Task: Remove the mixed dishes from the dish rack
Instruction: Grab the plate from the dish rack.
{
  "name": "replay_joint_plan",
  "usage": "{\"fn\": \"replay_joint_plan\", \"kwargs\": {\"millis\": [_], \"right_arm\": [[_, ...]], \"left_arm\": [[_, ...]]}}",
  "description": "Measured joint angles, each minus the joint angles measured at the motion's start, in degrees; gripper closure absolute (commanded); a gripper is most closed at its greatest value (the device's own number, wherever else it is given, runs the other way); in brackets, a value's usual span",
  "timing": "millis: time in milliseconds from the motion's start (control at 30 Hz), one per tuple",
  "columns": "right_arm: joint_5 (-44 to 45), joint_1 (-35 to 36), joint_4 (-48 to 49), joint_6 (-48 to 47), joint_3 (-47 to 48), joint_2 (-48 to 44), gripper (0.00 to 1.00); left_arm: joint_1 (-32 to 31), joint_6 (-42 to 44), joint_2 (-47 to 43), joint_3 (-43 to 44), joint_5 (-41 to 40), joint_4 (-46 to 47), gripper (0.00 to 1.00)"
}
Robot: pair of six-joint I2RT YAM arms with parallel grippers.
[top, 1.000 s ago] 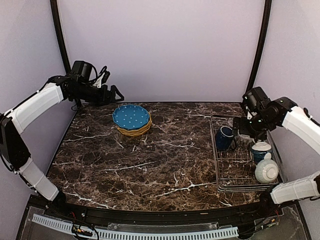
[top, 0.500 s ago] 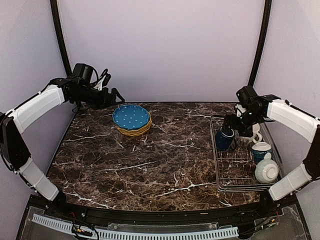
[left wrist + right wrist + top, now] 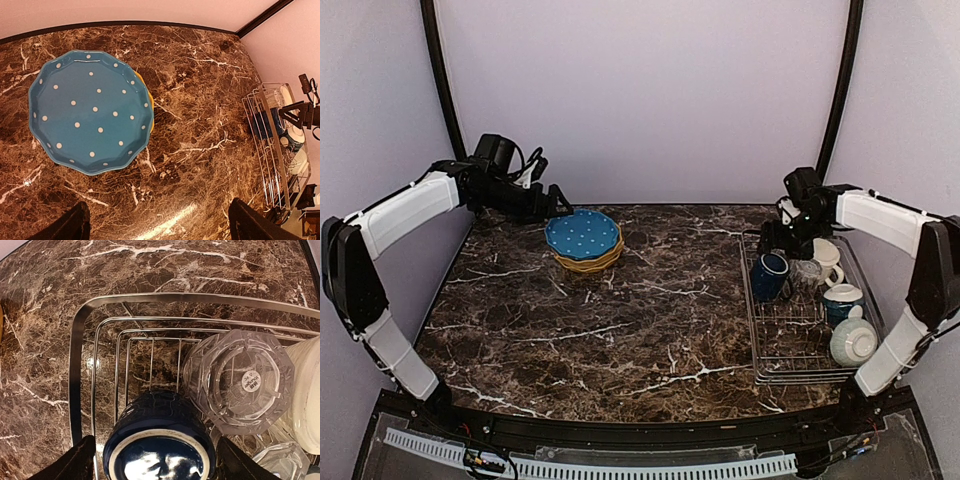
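Observation:
The silver wire dish rack [image 3: 757,330] stands at the right. It holds a dark blue cup [image 3: 769,276], a clear glass tumbler [image 3: 806,272], a cream mug [image 3: 827,253], a dark teal-blue cup with a white base and one pale bowl. My right gripper [image 3: 772,242] is open just above the dark blue cup. In the right wrist view the cup [image 3: 160,435] lies between its fingertips [image 3: 70,462], beside the tumbler [image 3: 237,380] and inside the rack rim [image 3: 75,365]. The blue white-dotted plate [image 3: 582,233] sits on a yellow plate [image 3: 588,264] at the far left. My left gripper [image 3: 558,208] is open and empty beside them. The plate also shows in the left wrist view [image 3: 90,110].
The dark marble tabletop [image 3: 620,320] runs between the plate stack and the rack. The back wall is close behind both grippers. Black frame posts [image 3: 438,80] rise at the far corners. The rack shows at the right edge of the left wrist view [image 3: 272,150].
My right gripper has swung left and back across the rack, from beside the mug to above the dark blue cup. My left gripper has shifted slightly down toward the plates.

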Motion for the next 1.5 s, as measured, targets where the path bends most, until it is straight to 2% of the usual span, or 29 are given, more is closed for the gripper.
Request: {"fn": "replay_joint_plan", "kwargs": {"millis": [333, 400, 433, 500, 700, 1067, 1333, 1433, 1500], "right_arm": [[0.0, 0.0, 3.9, -0.5, -3.3, 0.3, 0.24], [0.1, 0.0, 4.3, -0.5, -3.3, 0.6, 0.19], [0.1, 0.0, 4.3, -0.5, -3.3, 0.7, 0.11], [0.0, 0.0, 4.3, -0.3, -3.3, 1.1, 0.03], [-0.2, 1.0, 3.0, -0.8, -4.1, 1.5, 0.04], [2.1, 2.2, 3.1, -0.3, -5.6, 0.9, 0.25], [4.0, 3.7, 1.6, -0.3, -5.1, 0.0, 0.50], [4.1, 4.2, -1.4, -0.2, -4.9, -2.4, 0.61], [4.0, 4.4, -3.5, -0.2, -4.4, -4.9, 0.64]], "left_arm": [[0.0, 0.0, 0.8, 0.0, 0.5, 0.0, 0.05], [0.0, 0.0, 0.8, 0.0, 0.6, 0.0, 0.05], [0.0, 0.0, 0.8, 0.0, 0.7, 0.0, 0.05], [0.0, 0.0, 0.8, 0.0, 0.8, 0.0, 0.05], [0.0, 0.0, 0.8, 0.0, 1.0, 0.0, 0.05], [0.0, 0.0, 1.1, 0.0, 1.2, 0.0, 0.05], [0.0, 0.0, 1.4, 0.0, 1.3, 0.0, 0.05], [0.0, 0.0, 1.4, 0.0, 1.7, 0.0, 0.05], [0.0, 0.0, 1.4, 0.0, 1.9, 0.0, 0.05]]}}
